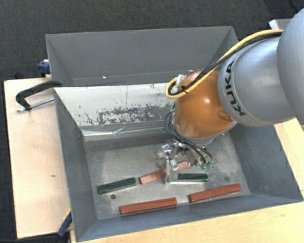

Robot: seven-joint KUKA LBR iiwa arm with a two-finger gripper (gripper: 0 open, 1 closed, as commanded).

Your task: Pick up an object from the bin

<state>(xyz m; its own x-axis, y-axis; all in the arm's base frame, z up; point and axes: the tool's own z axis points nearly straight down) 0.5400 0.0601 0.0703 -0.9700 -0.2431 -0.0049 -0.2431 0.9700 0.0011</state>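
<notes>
My gripper is low over the bin floor, just right of centre, under the orange wrist cover. A short red-brown block lies right at its left side, its right end under the gripper. A dark green bar lies flat just to the gripper's lower right, close against it. I cannot tell whether either one is being touched.
Another dark green bar lies at the left of the floor with a small dark speck below it. Two long red-brown bars lie along the front wall. The arm fills the right side above the bin.
</notes>
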